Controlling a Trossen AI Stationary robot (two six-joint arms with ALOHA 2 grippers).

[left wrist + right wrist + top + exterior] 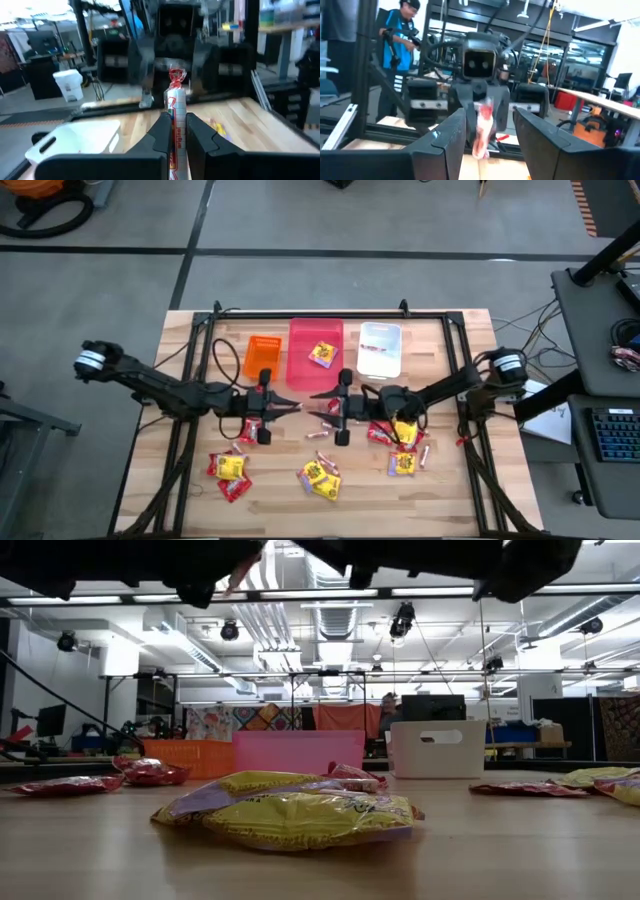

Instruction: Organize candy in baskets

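Left gripper (296, 409) clamps tight on a red-and-white candy stick (176, 107) at frame centre, facing the right gripper (318, 396), which is open and empty. Three baskets (315, 348) line the upper table edge; bare wood between.

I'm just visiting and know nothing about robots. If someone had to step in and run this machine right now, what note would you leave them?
Left gripper: shut on a red-and-white candy stick, lifted above mid-table.
Right gripper: open, facing the left one, the stick just ahead of its fingers, not clamped.
Baskets at the far edge: orange basket, pink basket, white basket.
Done: one yellow packet in the pink basket.
Left: many red and yellow packets on the table.
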